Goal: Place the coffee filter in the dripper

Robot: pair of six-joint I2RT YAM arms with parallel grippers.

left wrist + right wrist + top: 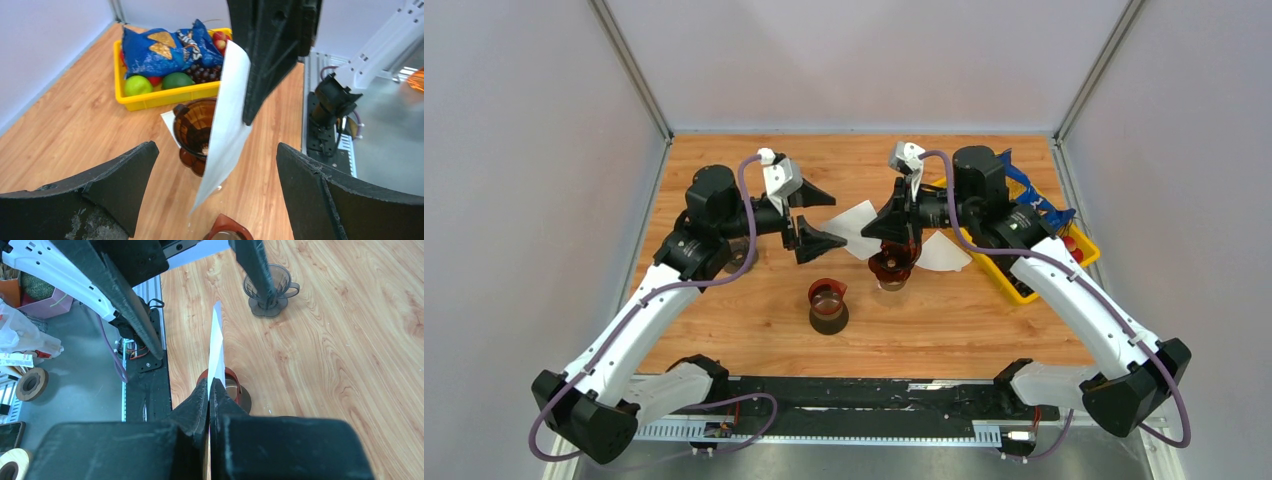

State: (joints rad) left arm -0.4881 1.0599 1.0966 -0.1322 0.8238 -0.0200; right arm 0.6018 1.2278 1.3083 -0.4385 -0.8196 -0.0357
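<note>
Evidently the coffee filter (227, 100) was pinched flat in the clenched right gripper (209, 386), near the amber dripper (192, 130) but not yet in it. The left gripper (829, 218) was spread wide beside the dripper. The filter would best be opened and lowered point-first, centred over the dripper's rim.

Left arm (639, 320): extended from its near-left base up and inward, with the wrist turned toward centre. Left tool (822, 218): 2 fingers spread wide, holding nothing. Right arm (1074, 295): extended from its near-right base toward the far side and inward, with the wrist pointing left. Right tool (876, 228): fingers pressed together, pinching the coffee filter (852, 222) at its edge. The 2 tools face each other, close but apart.
</note>
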